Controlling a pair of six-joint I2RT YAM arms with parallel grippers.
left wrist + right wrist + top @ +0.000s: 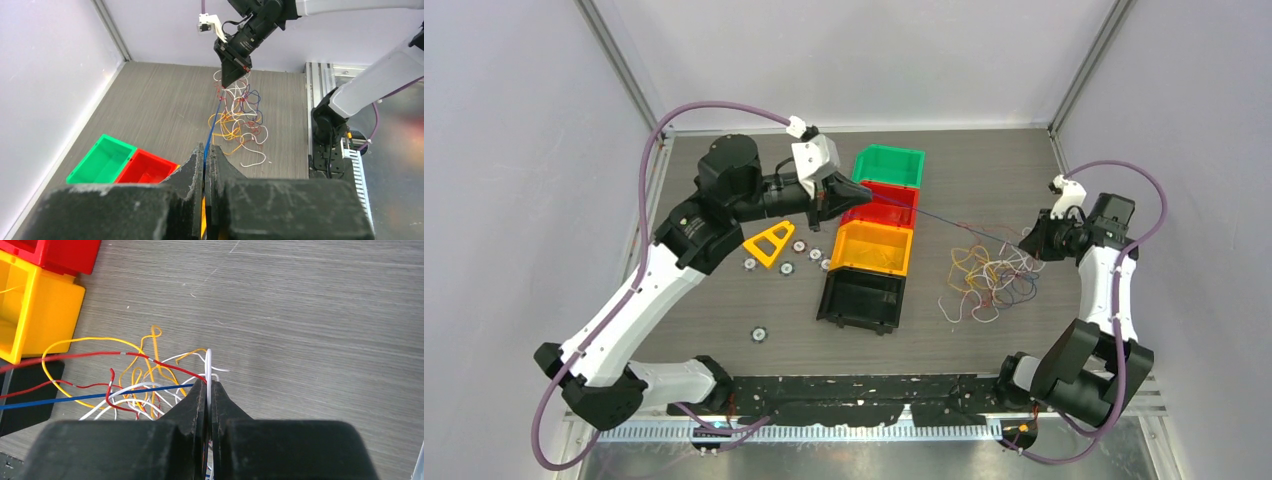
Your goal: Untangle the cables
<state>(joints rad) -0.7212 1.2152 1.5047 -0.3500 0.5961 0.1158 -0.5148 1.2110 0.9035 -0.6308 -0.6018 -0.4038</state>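
Jaws on both arms are pinched fully closed, each on wire. The left gripper (206, 150) has one blue cable (212, 125) nipped at its tips. The right gripper (208, 382) has a white loop (208, 362) standing up between its tips; red and blue strands run in there too, can't tell if they're clamped. The blue cable runs straight and taut from the left jaws to the right jaws, lifted off the table (1024, 170). My read is a pull-apart: the right side anchors the bundle and the left side draws one strand out. The rest of the cables (989, 275) lie in a loose knot of white, yellow-orange, red and blue loops, just below the right jaws and spreading toward the left arm, well apart from the left jaws. The bin row sits between the left jaws and the knot: green bin (889, 165) and red bin (879, 205) right under the left jaws, then the yellow bin (874, 248) and black bin (862, 298) nearer the bases. The taut line crosses over the red one, so a freed strand likely drops there. Risk: if the blue is snagged, the whole knot drags. The yellow triangle piece (771, 243) and small round parts (759, 333) sit behind the left jaws, clear of the line.
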